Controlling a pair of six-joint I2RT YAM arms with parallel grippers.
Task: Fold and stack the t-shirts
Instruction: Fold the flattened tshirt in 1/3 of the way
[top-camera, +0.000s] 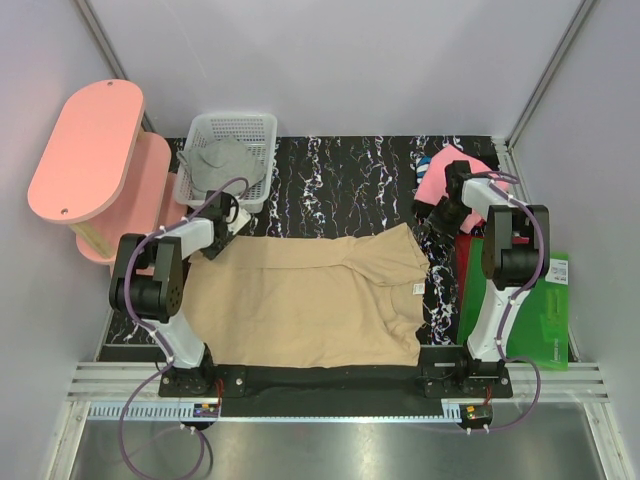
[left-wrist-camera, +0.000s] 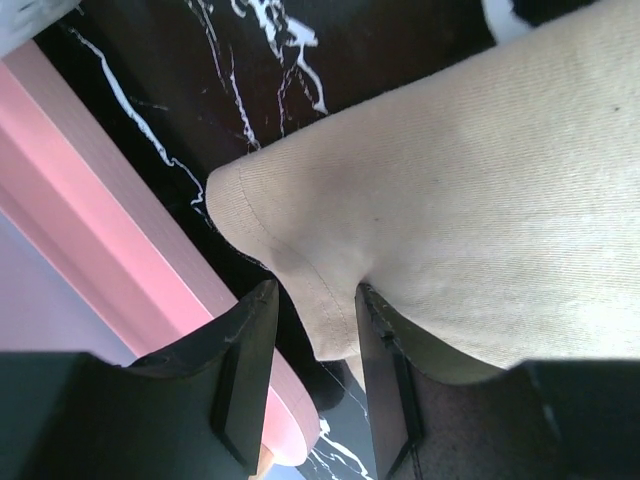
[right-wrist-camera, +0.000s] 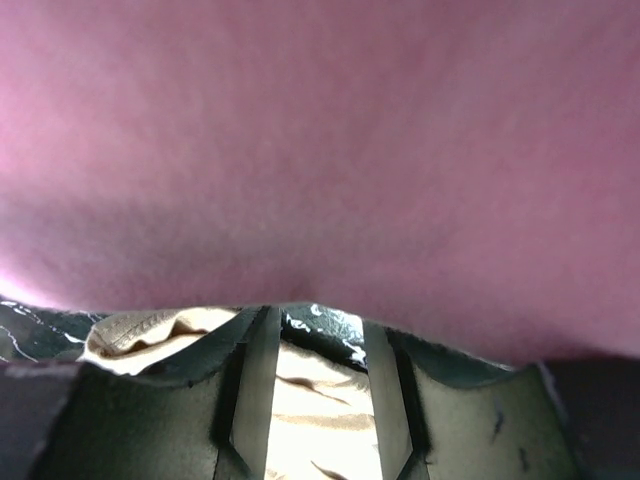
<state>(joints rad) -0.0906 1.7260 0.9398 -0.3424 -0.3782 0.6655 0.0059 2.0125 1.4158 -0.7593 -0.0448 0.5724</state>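
A large tan t-shirt (top-camera: 310, 300) lies spread flat on the black marbled table (top-camera: 340, 180), its white label (top-camera: 418, 288) near the right edge. My left gripper (top-camera: 232, 215) is at its far-left bottom-hem corner. In the left wrist view the gripper (left-wrist-camera: 316, 290) is open and straddles the edge at that corner. One finger touches the cloth and the other stands apart. My right gripper (top-camera: 437, 215) hangs open by the shirt's far-right corner. A pink t-shirt (right-wrist-camera: 320, 150) fills that wrist view above the gripper (right-wrist-camera: 320, 318), with tan cloth (right-wrist-camera: 320, 400) below. A grey t-shirt (top-camera: 222, 160) lies in the basket.
A white mesh basket (top-camera: 235, 120) stands at the back left. Next to it on the left is a pink two-tier shelf (top-camera: 85, 150). A stiff green sheet (top-camera: 535, 310) lies along the right edge of the table, beside the right arm.
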